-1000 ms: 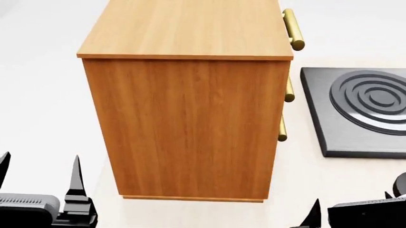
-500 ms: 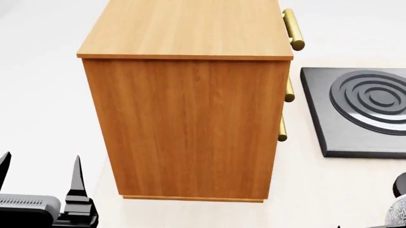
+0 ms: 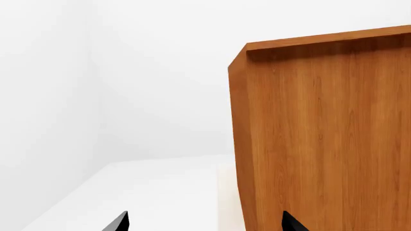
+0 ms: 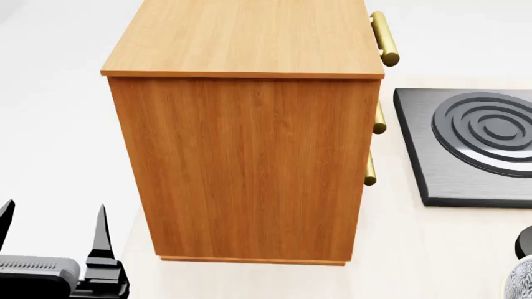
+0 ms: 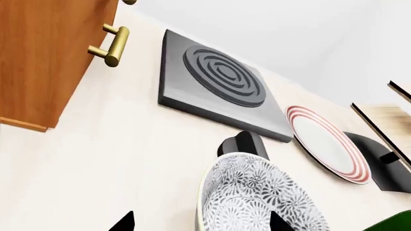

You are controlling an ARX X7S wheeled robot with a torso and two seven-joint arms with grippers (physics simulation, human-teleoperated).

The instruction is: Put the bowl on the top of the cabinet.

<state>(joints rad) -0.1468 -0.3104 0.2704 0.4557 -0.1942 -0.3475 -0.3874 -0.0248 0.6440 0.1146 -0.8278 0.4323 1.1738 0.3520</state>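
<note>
Cabinet (image 4: pixel 249 124) stands upright on the pale worktop (image 4: pixel 399 249), dead ahead in head view; its top is bare wood; gold handles (image 4: pixel 383 37) run down its right face. Bowl (image 5: pixel 257 202) sits on the worktop down at my right, well apart from the cabinet; only a sliver of its patterned rim shows at the bottom right corner of head view (image 4: pixel 522 280).

My right fingers (image 5: pixel 200 222): only the two black tips (image 5: pixel 123 222) show in the right wrist view, spread wide; one tip overlaps the bowl's body, the other is off to the side over bare worktop; bowl not between them, nothing held.

My left fingers (image 4: pixel 50 237): low at the left of the cabinet, spread apart, nothing between them; left wrist view shows the tips (image 3: pixel 119 222) pointing along the cabinet's side panel (image 3: pixel 321 134).

Past the bowl: small black object (image 5: pixel 243 143) just beside it; dark square burner plate (image 5: pixel 218 82) with concentric rings; red-rimmed white plate (image 5: pixel 327 144) next to that.
</note>
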